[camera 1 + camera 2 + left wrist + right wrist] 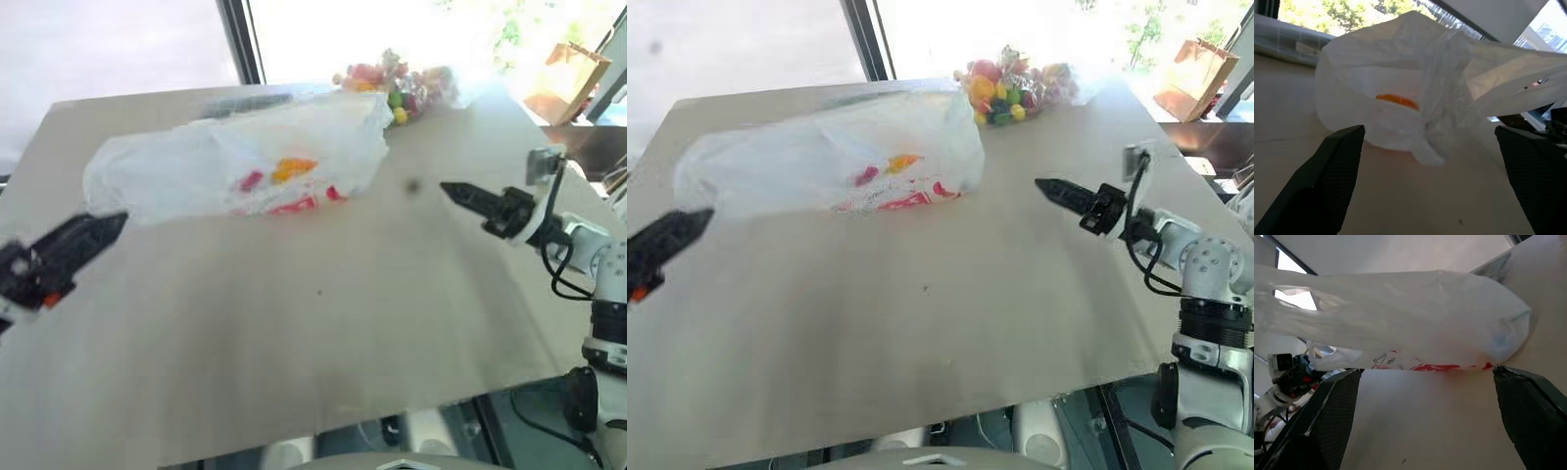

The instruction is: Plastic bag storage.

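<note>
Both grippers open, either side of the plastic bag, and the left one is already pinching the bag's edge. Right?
Not quite. The left gripper isn't pinching anything: the left wrist view shows its fingers spread with bare table between them, the plastic bag lying ahead, untouched. The rest holds: right gripper also open, one each side of the bag.

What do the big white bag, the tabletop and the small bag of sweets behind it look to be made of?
Plastic bag: thin milky plastic film, probably polyethylene; it crinkles, and coloured shapes show through it.
Table: smooth matt beige surface, possibly laminate or painted board; no grain can be made out.
Bag of sweets: clear glossy film, since the coloured sweets show plainly through it.
</note>
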You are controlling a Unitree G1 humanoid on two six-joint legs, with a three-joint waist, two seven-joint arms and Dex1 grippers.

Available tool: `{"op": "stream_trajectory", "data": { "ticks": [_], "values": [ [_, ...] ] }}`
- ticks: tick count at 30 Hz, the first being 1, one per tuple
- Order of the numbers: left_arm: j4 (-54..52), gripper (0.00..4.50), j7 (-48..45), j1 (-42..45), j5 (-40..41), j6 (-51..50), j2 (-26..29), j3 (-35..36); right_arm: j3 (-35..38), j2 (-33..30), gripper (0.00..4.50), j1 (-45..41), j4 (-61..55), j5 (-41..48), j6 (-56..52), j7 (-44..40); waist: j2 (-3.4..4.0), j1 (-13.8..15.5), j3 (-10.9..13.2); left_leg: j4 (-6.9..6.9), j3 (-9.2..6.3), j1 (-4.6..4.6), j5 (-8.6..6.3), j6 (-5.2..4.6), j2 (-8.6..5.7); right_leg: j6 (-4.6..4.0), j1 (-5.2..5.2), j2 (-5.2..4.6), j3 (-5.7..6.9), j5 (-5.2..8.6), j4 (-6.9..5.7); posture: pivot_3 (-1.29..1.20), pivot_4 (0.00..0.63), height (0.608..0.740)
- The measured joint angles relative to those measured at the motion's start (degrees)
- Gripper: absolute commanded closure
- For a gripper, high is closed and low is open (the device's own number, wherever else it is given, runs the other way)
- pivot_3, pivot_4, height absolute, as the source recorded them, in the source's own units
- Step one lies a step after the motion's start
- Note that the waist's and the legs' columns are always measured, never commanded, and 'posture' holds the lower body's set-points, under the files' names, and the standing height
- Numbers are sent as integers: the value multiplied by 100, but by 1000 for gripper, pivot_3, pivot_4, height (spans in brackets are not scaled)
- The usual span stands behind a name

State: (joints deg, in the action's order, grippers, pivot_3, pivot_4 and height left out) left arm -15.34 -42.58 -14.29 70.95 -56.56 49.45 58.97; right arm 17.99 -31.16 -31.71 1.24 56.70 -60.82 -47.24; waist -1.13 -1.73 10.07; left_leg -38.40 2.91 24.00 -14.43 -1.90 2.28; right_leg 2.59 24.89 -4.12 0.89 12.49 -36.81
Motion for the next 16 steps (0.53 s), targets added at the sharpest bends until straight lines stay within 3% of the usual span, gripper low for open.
{"op": "stream_trajectory", "data": {
  "ticks": [4, 9, 16],
  "values": [
    [-351, 24, -264, -1034, -1024, 715, -475, -8, -299, -87, 0, 517, -352, -430, 484, -84, -19, 78, -15, 0, -3, -36, 0, 3, 6, -7, -32, -1, 1, -1, 6, 0, 150, 740],
    [-742, 24, 114, -1634, -3381, 2992, -1848, -1041, -1266, -232, 0, 1744, -245, -2273, 2892, -700, -23, 138, -31, 2, 30, -21, -2, 0, -7, -11, -29, -4, -5, -3, 15, 0, 150, 740],
    [-1328, 24, 346, -2169, -4677, 4408, -2889, -2415, -1348, -193, 0, 2428, 177, -3185, 5050, -1199, -44, 120, -45, 1, 43, -33, -3, -3, 3, -9, -31, 3, -15, -2, 10, 0, 150, 740]
  ]
}}
